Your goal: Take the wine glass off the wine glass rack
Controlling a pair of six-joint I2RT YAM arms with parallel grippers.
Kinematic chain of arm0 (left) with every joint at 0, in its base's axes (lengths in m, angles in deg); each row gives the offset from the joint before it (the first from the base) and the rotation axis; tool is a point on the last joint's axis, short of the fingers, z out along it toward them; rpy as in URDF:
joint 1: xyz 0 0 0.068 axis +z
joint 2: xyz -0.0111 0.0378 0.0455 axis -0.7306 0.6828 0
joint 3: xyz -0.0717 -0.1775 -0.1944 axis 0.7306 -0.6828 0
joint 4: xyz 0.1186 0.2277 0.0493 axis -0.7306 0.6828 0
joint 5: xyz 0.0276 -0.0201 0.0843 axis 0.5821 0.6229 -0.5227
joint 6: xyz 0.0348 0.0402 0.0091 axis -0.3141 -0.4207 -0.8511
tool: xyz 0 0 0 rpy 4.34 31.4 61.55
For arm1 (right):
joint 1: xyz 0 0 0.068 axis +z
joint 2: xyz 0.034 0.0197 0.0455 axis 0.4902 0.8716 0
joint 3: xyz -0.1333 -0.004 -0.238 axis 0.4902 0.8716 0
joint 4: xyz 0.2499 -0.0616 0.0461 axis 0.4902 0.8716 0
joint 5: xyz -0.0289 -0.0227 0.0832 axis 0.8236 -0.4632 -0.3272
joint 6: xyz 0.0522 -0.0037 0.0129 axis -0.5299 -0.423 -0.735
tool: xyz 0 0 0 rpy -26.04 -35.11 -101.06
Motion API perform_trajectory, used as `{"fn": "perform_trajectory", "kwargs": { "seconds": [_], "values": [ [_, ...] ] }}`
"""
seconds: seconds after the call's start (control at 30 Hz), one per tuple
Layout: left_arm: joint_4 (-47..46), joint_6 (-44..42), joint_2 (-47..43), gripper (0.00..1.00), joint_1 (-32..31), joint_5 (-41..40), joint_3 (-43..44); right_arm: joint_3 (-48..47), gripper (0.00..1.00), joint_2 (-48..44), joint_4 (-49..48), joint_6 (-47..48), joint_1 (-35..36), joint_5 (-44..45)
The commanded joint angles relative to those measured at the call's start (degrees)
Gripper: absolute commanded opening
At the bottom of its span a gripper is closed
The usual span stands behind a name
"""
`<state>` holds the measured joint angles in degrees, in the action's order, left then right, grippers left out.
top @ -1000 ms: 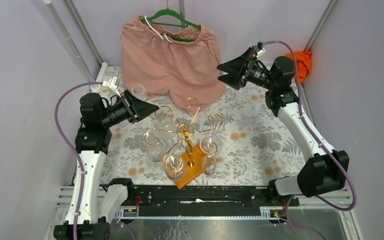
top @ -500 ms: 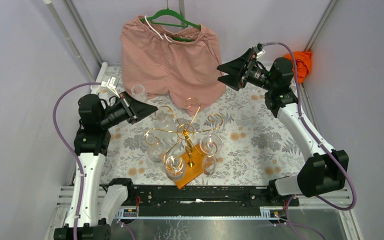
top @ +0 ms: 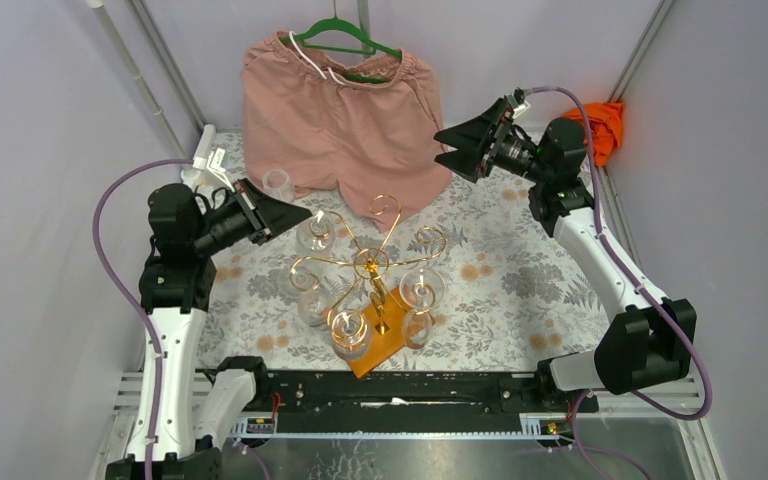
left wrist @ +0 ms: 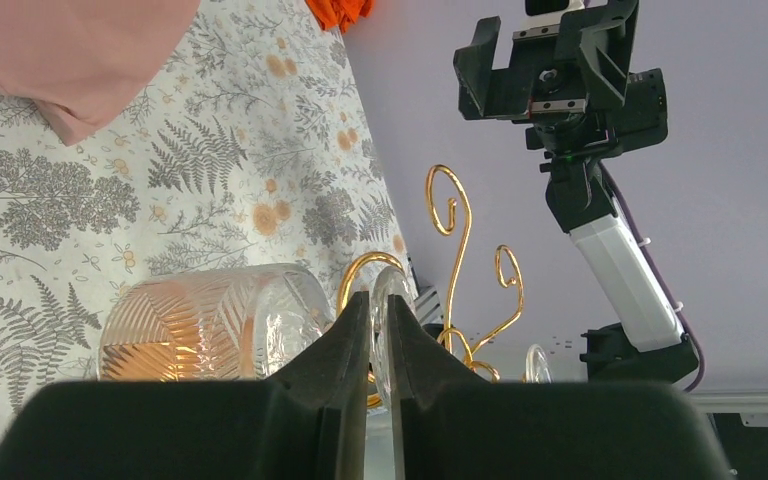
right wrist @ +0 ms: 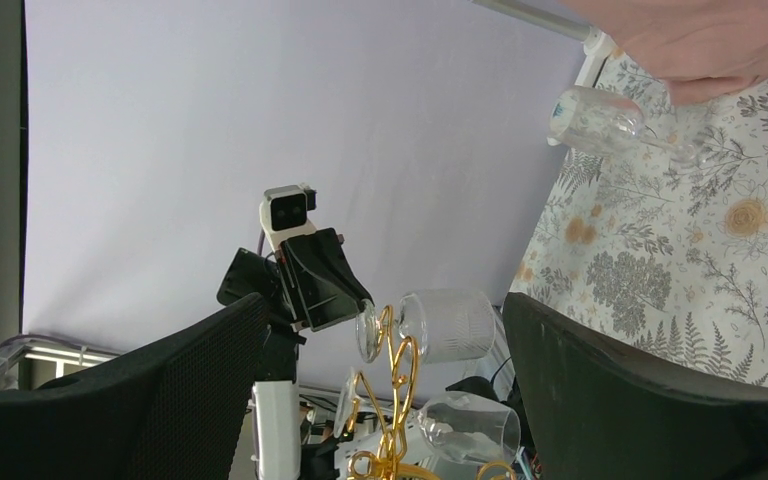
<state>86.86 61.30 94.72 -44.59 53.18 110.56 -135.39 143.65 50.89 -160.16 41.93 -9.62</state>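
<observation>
Close to the near edge of the tabletop [top: 520, 285] stood the wine glass rack [top: 371, 263]. Its orange-brown base sat nearest the arms, and other glasses [top: 348, 328] hung bowl-down from its near and right scrolls. On the rack's far-left side hung the wine glass [top: 315, 234], its stem seemingly not yet free of the gold curl. The left gripper [left wrist: 378, 302] reached in from the left, its jaws drawn nearly together and pinching the thin disc of the glass's foot. The step in hand looked like securing that hold just before the lift-off. The next move probably called for sliding the glass outward to the left along its scroll, level and slow, so the foot cleared the curl without jarring the neighbours. Farther back on the right, the right gripper [top: 440, 144] hung high with jaws spread wide, holding nothing. A loose glass [top: 278, 183] stood at the far left, and pink shorts [top: 335, 115] hung on a green hanger [top: 345, 35] at the far side.
</observation>
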Motion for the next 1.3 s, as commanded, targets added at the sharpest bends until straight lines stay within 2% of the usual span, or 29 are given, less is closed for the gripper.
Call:
{"fn": "perform_trajectory", "kwargs": {
  "seconds": [0.0,0.13,0.27,0.63,0.77,1.27],
  "values": [
    [1.3,-1.7,-0.4,0.05,0.2,-0.9,2.2,0.3,0.95,-0.5,-3.5,-0.8,-0.3,-0.2],
    [1.1,-1.6,-0.3,0.00,0.2,-1.1,2.2,0.6,0.95,0.0,-4.4,-1.5,-0.3,-0.3],
    [0.6,-0.6,-0.4,0.00,0.3,-1.8,0.8,0.6,0.96,0.3,-4.8,-1.9,-0.3,-0.2],
    [-9.2,7.8,-3.6,0.00,1.2,-2.0,-4.9,0.5,0.96,0.9,-4.9,-2.3,-0.3,-0.5],
    [-17.7,14.5,-5.1,0.00,1.6,-0.5,-9.2,0.6,0.96,0.8,-4.8,-2.2,-0.3,-0.6],
    [-23.7,22.1,-5.9,0.00,3.0,-0.5,-10.9,0.5,0.98,1.4,-4.8,-2.4,-0.3,-0.8]
  ]
}}
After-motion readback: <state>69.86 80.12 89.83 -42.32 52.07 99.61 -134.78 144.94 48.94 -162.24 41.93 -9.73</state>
